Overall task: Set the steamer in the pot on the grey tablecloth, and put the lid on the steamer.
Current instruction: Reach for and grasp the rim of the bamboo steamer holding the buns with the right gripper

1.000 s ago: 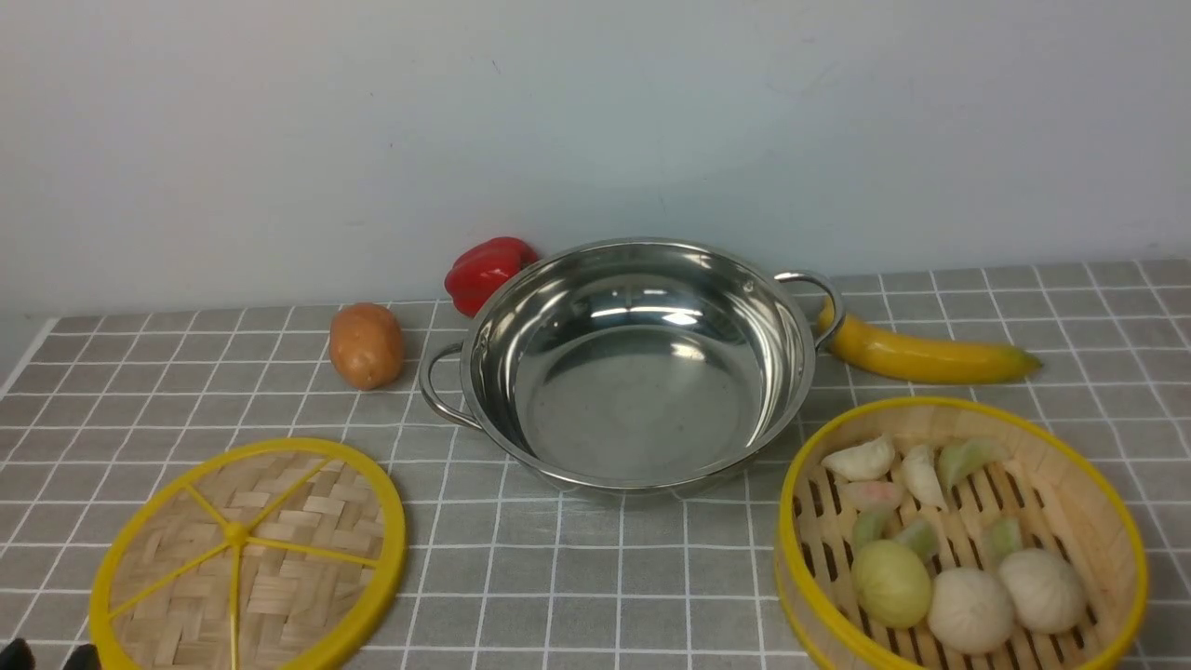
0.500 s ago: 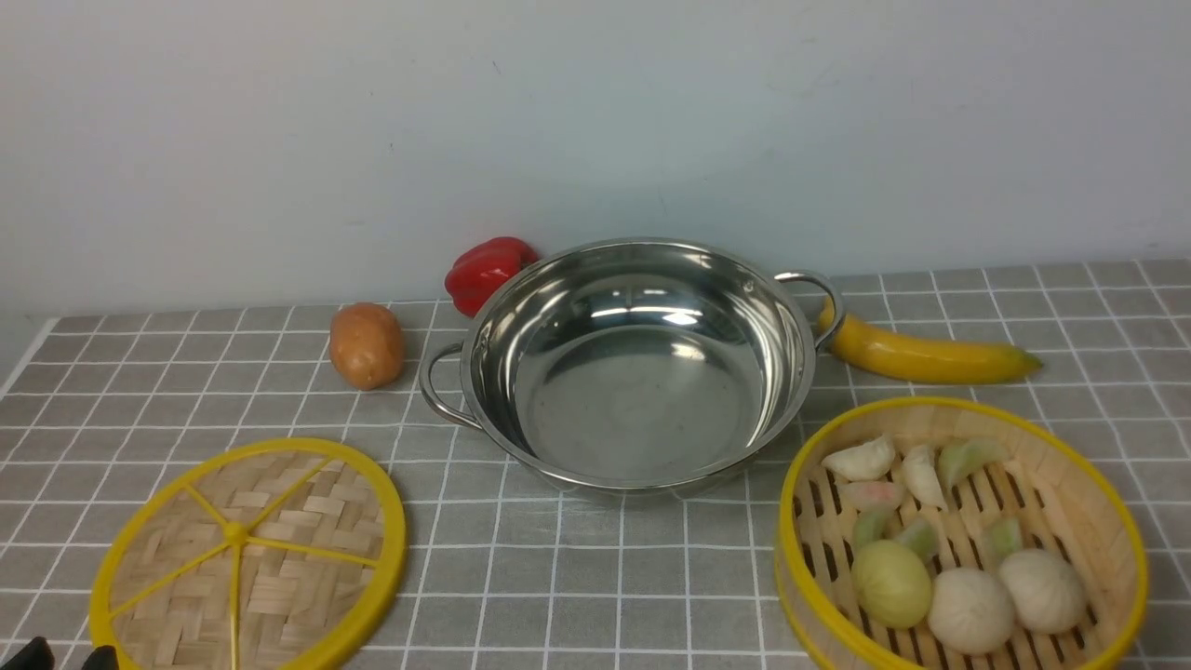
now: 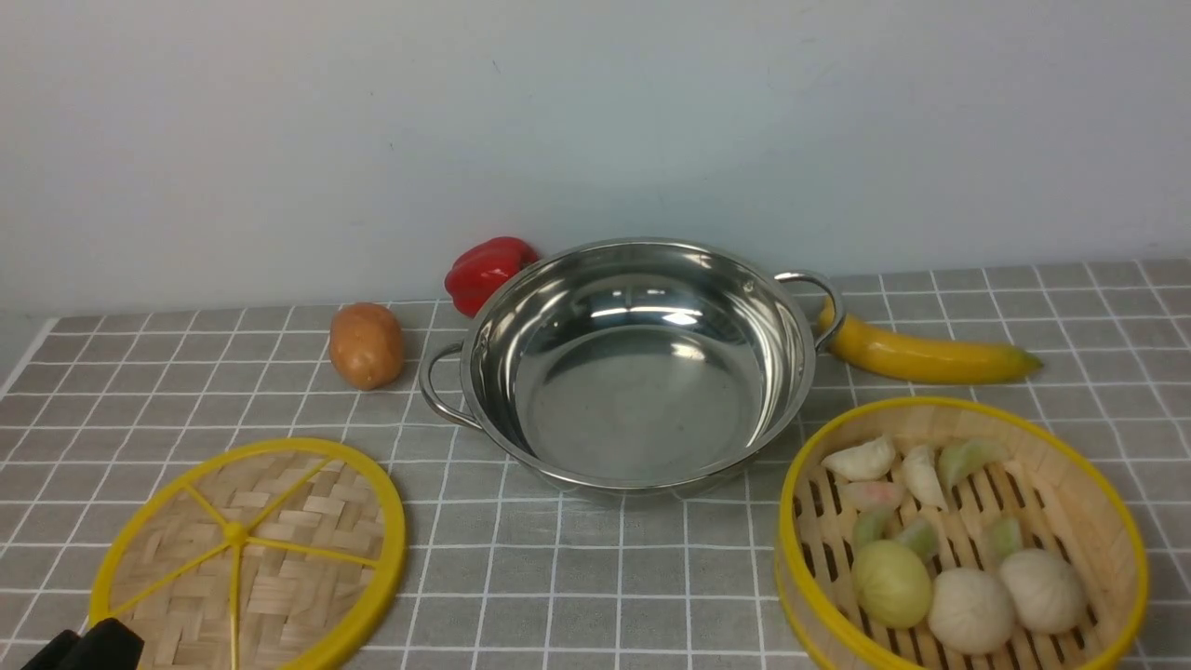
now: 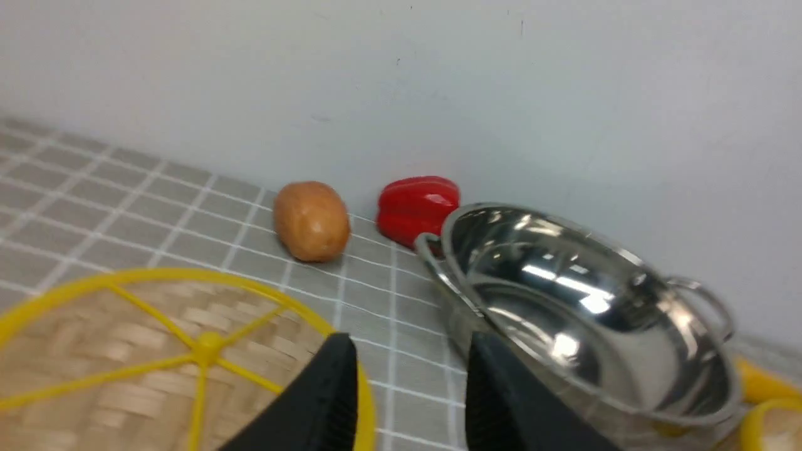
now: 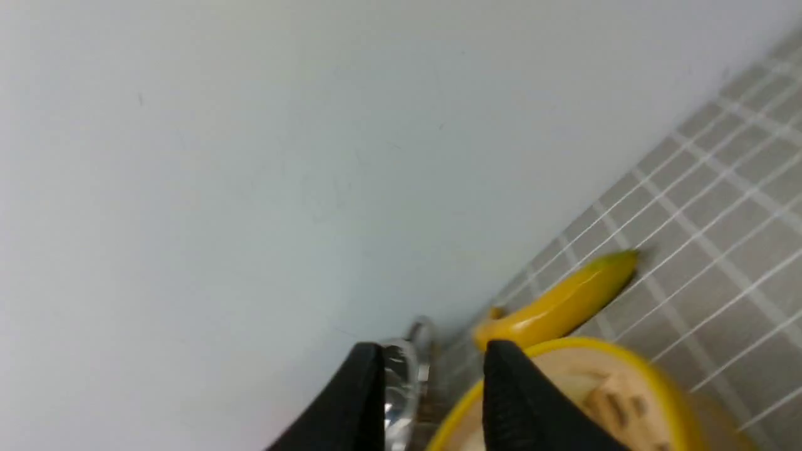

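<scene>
The shiny steel pot (image 3: 642,400) stands empty at the middle back of the grey tablecloth (image 3: 595,568). The steamer (image 3: 1070,493), holding toy dumplings and buns, sits at the front right. The lid (image 3: 251,558) lies flat at the front left. My left gripper (image 3: 86,644) shows only its tips at the front left corner, by the lid's near edge. In the left wrist view it (image 4: 410,351) is open and empty, with the lid (image 4: 156,357) and pot (image 4: 583,313) ahead. My right gripper (image 5: 432,357) is open and empty in front of the steamer (image 5: 595,401), outside the front view.
A potato (image 3: 367,344) and a red pepper (image 3: 488,270) lie left of the pot near the wall. A banana (image 3: 921,356) lies behind the steamer, beside the pot's right handle. The wall is close behind the pot.
My left gripper has risen further into the front view's bottom left corner and shifted right toward the lid. The pot, steamer and lid have not moved.
</scene>
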Controlling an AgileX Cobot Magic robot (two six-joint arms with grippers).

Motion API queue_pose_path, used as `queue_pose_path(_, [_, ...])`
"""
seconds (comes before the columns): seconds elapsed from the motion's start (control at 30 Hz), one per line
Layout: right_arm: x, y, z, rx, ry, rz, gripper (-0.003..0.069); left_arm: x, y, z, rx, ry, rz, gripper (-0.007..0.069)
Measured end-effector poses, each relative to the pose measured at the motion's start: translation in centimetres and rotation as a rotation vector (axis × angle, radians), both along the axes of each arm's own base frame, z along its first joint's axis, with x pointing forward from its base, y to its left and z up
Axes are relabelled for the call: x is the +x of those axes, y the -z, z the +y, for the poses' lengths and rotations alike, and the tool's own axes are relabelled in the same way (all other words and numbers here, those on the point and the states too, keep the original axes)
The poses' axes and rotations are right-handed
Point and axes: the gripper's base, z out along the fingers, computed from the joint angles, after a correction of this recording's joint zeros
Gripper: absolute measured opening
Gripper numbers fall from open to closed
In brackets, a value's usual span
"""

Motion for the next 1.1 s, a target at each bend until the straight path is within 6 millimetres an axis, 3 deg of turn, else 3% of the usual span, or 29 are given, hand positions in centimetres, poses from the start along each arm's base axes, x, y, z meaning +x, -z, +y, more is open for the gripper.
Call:
queue_pose_path(0.03, [0.0, -0.1, 0.0, 0.054, 0.000, -0.006, 0.0243, 0.0, -0.2, -0.1, -0.090, -0.001, -0.010, 0.0243])
queue_pose_path(0.13, [0.0, -0.2, -0.1, 0.076, 0.004, -0.016, 0.0243, 0.0, -0.4, 0.0, -0.134, -0.004, -0.031, 0.0243])
queue_pose_path(0.43, [0.0, -0.6, -0.3, 0.130, 0.031, -0.068, 0.0243, 0.1, -1.1, 0.1, -0.022, -0.015, -0.119, 0.0243])
queue_pose_path(0.6, [-0.5, -2.8, -1.5, 0.108, 0.145, -0.314, 0.0243, 0.0, -1.7, 0.2, -0.018, -0.024, -0.186, 0.0243])
queue_pose_path(0.67, [-1.1, -4.1, -1.7, 0.002, 0.182, -0.464, 0.0243, 0.0, -2.1, 0.3, -0.021, -0.029, -0.227, 0.0243])
queue_pose_path(0.8, [-1.8, -6.9, -0.9, -0.172, 0.146, -0.566, 0.0243, -0.1, -2.4, 0.3, -0.022, -0.034, -0.261, 0.0243])
queue_pose_path(0.83, [-2.0, -8.7, -0.4, -0.260, 0.112, -0.565, 0.0243, -0.1, -2.5, 0.3, -0.024, -0.036, -0.276, 0.0243])
queue_pose_path(0.93, [-1.4, -11.6, 0.0, -0.419, 0.072, -0.419, 0.0243, -0.1, -2.7, 0.4, -0.018, -0.039, -0.302, 0.0243])
queue_pose_path(0.97, [-0.6, -12.7, -0.3, -0.488, 0.070, -0.223, 0.0243, -0.1, -2.8, 0.4, -0.011, -0.039, -0.309, 0.0243])
queue_pose_path(1.03, [0.0, -13.5, -0.6, -0.519, 0.074, -0.099, 0.0243, -0.1, -2.8, 0.3, -0.003, -0.038, -0.307, 0.0243])
queue_pose_path(1.1, [1.9, -14.7, -1.3, -0.604, 0.065, 0.241, 0.0243, -0.1, -2.4, 0.3, 0.031, -0.033, -0.275, 0.0243])
